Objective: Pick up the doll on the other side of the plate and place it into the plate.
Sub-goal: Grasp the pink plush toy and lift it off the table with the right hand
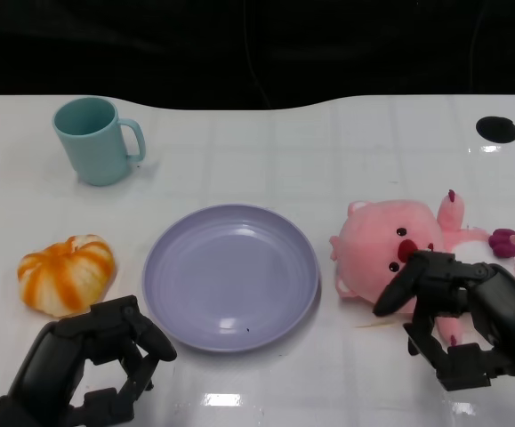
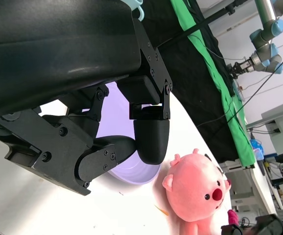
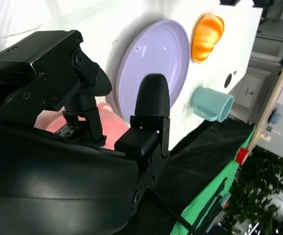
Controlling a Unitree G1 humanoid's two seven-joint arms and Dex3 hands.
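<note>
**Right hand hovering over the pink doll beside the plate**

A soft, fuzzy pink doll (image 1: 399,245) is lying on its back at the right of the head view, its round head sitting just beside the right rim of the plate (image 1: 177,302) and its limbs trailing toward the right edge. The plate is a smooth, shallow lilac disc with faint rings, lying bare in the middle of the glossy white worktop (image 1: 328,142). In the upper left a matte teal mug (image 1: 92,140) is standing upright with its handle pointing right. At the left, just beside the plate, an orange-and-white bread roll is resting, rounded and ribbed.

The right hand (image 1: 457,316), black and hard-shelled, is showing at the lower right with its fingers (image 1: 399,285) spread apart and curving down over the doll's body; it is holding nothing, and whether a fingertip is touching the plush cannot be told. The left hand (image 1: 92,360) is sitting at the lower left below the bread roll, fingers bent and closed, gripping nothing.
</note>
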